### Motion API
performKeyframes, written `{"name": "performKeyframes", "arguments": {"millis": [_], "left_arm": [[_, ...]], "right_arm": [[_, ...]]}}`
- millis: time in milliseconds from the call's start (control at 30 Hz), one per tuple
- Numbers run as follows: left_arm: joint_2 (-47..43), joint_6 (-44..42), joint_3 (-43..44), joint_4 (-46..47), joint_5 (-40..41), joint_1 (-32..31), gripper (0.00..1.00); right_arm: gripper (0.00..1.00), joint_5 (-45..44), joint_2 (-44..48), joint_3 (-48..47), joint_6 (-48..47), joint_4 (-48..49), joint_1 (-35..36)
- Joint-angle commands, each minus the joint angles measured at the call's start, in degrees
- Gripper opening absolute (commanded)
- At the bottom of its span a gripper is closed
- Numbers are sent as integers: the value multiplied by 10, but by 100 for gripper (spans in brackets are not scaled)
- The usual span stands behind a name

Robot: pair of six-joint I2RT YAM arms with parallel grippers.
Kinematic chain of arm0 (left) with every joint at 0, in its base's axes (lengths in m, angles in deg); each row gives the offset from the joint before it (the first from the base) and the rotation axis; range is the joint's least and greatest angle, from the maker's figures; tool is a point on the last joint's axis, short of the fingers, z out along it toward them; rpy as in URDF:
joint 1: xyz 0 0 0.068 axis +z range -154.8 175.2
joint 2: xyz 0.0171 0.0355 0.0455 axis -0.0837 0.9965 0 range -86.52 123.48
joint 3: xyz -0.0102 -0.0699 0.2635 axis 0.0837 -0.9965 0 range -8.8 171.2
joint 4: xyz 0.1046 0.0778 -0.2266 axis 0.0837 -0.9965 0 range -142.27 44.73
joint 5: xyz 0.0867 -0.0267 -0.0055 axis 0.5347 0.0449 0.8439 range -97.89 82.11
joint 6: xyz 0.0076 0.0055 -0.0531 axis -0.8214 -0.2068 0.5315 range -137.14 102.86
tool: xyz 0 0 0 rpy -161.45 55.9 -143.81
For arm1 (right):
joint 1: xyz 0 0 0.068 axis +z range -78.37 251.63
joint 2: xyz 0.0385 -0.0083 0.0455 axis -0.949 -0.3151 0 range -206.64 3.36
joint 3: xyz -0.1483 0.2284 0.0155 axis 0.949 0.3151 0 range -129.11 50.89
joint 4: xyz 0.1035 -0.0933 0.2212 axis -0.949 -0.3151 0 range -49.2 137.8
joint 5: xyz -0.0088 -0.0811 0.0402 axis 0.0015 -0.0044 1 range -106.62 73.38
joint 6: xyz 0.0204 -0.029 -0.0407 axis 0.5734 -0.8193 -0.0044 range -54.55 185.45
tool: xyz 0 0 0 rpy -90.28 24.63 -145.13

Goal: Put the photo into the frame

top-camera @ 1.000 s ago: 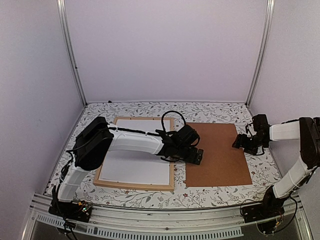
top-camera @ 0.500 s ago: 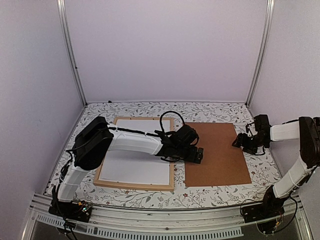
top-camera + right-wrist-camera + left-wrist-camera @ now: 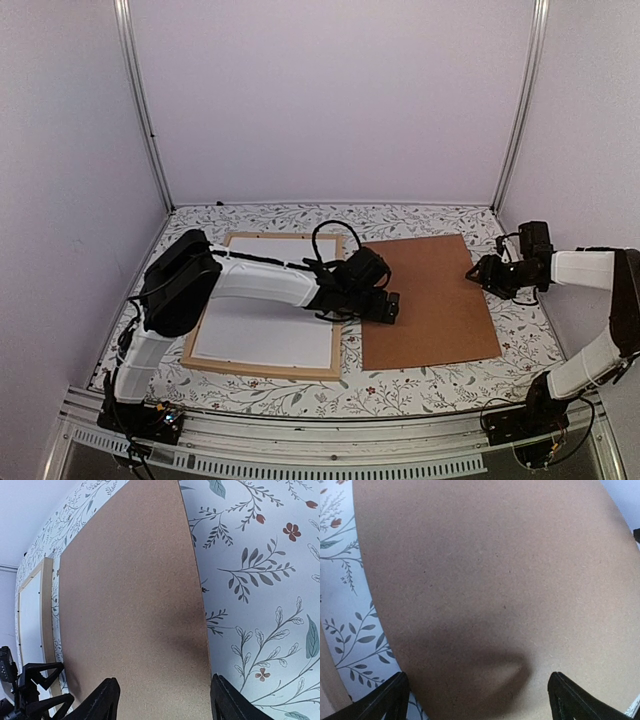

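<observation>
Your left tool (image 3: 387, 307) and right tool (image 3: 480, 272) both gape over the backing board (image 3: 440, 300); the centre-left frame (image 3: 280, 236) looks light, stiff: grip its rim.

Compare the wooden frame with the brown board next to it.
The frame is a thin light-wood border around a white sheet; the board is one plain brown surface. The frame lies on the left with the left arm across it; the board lies to its right, mostly uncovered. Both are similar-sized rectangles on the floral table.
</observation>
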Motion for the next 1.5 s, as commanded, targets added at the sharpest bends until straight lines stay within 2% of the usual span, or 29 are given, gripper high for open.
{"name": "performKeyframes", "arguments": {"millis": [0, 267, 500, 767, 833, 900, 967, 1067, 1267, 1467], "left_arm": [[22, 15, -24, -3, -49, 0, 98], [14, 18, -34, 17, -62, 8, 98], [3, 18, -38, 22, -60, 8, 99], [-17, 20, -52, 35, -58, 9, 99], [-21, 21, -54, 37, -55, 8, 98], [-23, 20, -57, 35, -51, 9, 98], [-30, 19, -63, 33, -41, 8, 99], [-39, 11, -64, 22, -7, 9, 100], [-47, -8, -50, -5, 16, 8, 100], [-25, 8, -10, -42, -28, 13, 100]], "right_arm": [[65, 165, 21, -3, 20, -7, 17], [60, 253, 71, -20, 42, -15, 17], [59, 297, 113, -35, 65, -16, 19], [58, 321, 121, -37, 96, 17, 57], [57, 287, 125, -45, 97, 2, 58], [58, 201, 132, -62, 78, -43, 59], [64, 95, 130, -86, 45, -102, 58], [71, -2, 106, -90, 17, -116, 42], [77, -63, 24, -81, -21, -81, 17], [79, -79, -52, -72, -34, -50, 8]]}}
